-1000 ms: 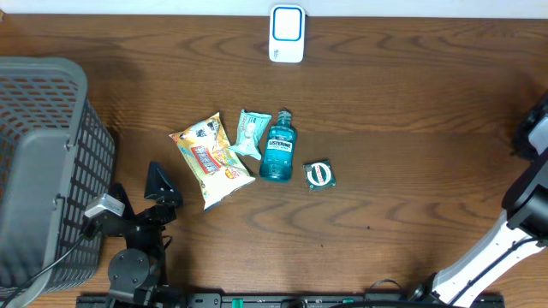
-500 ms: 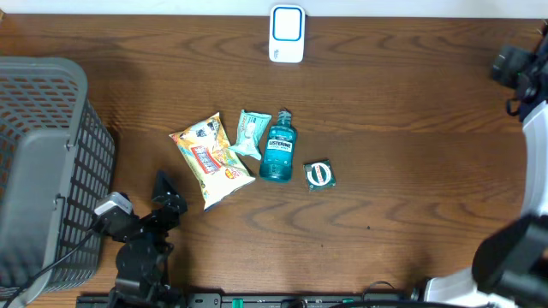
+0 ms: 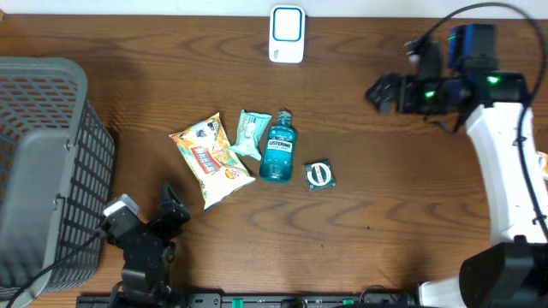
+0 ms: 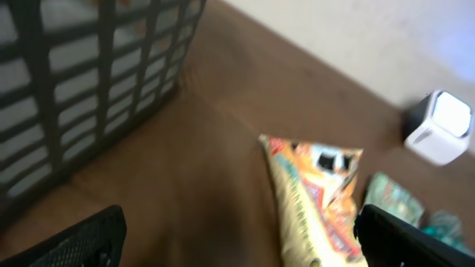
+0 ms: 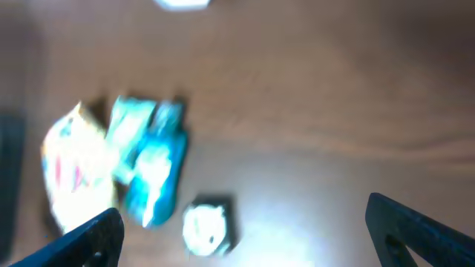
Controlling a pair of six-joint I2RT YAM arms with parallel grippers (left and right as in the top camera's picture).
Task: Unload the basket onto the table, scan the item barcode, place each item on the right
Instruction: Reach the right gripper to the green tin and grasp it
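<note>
left arm [image 3: 137, 257]: low at the near-left, folded short over its base at the near edge. The left gripper [image 3: 174, 205] aims toward the far right. Jaws are spread wide with nothing between them. In the left wrist view both dark fingertips [image 4: 82, 241] sit at the bottom corners.

right arm [image 3: 501, 171]: the white link runs from the near-right base along the right side to the far-right, and the wrist is turned left there. The right gripper [image 3: 383, 91] points left with jaws wide and empty. The right wrist view is blurred, with its fingertips [image 5: 89, 237] also at the bottom corners.
</note>
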